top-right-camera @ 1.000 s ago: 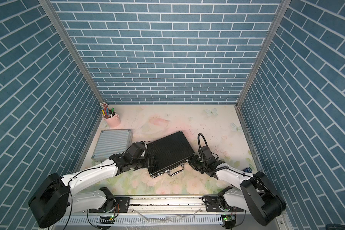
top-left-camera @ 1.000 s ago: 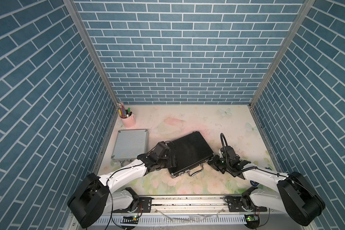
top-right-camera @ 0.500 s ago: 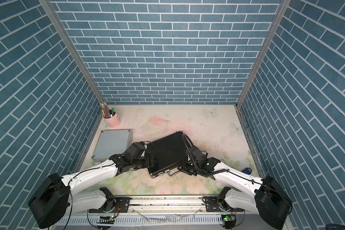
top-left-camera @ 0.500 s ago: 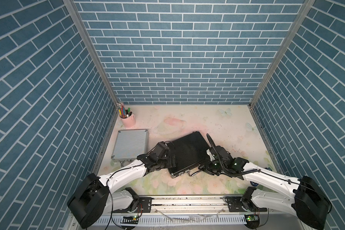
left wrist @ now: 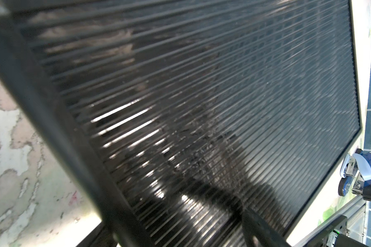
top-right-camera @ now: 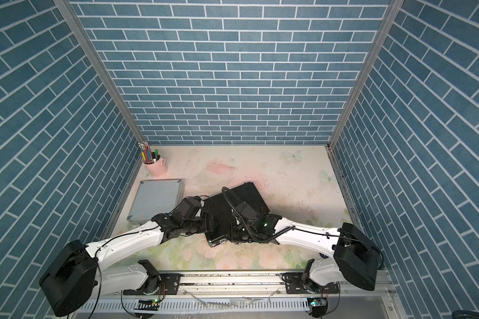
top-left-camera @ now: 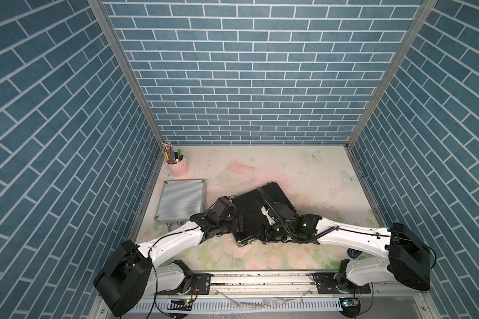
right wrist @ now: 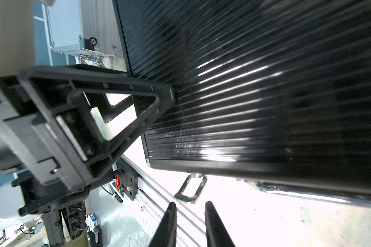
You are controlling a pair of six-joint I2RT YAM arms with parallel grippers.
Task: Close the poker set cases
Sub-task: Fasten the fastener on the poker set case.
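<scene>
Two right fingers slightly parted, black case just beyond their tips

A glossy black ribbed case fills the view. The left gripper's dark finger lies over it at six o'clock. A small blue-and-white stapler-like object sits just off its four-o'clock corner, and pale floral tabletop shows at nine o'clock.

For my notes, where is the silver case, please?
In both top views the silver case lies along the left wall, between the pink cup and the left arm.
</scene>
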